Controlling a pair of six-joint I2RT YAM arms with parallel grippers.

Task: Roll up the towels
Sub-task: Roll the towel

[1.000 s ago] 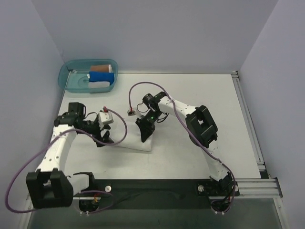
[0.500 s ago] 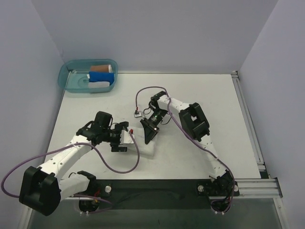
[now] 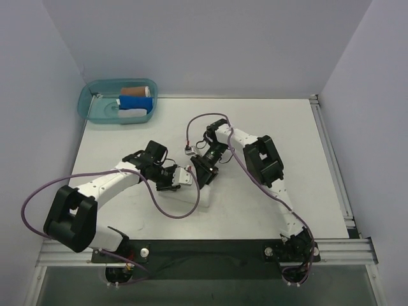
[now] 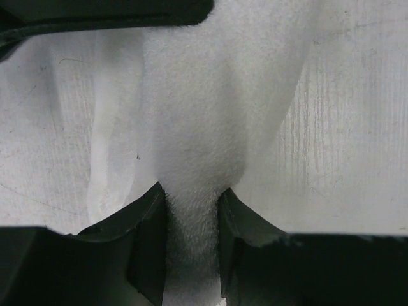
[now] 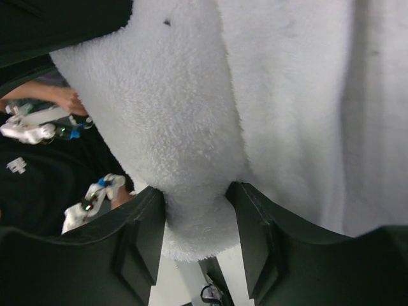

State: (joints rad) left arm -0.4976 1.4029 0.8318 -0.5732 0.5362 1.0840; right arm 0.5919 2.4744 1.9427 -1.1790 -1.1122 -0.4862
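Pinching raised fold of white terry-cloth towel (image 4: 191,127): left gripper (image 4: 192,213), fingers pressed on either side. Right gripper (image 5: 196,213) likewise clamped on thick fold of same towel. Towel bunched mid-table, between both grippers. Surface: white matte table (image 3: 280,121), faintly scratched. Far-left corner: teal translucent plastic bin (image 3: 85,102) holding blue rolled cloth (image 3: 135,102), brown rolled cloth (image 3: 136,90). Room: pale lavender walls (image 3: 204,44) left, far, right.

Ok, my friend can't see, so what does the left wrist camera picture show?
The left gripper pinches a fluffy white towel between its two black fingers at the bottom of the picture. From there the towel bunches into a soft ridge running up across the pale, scuffed table.
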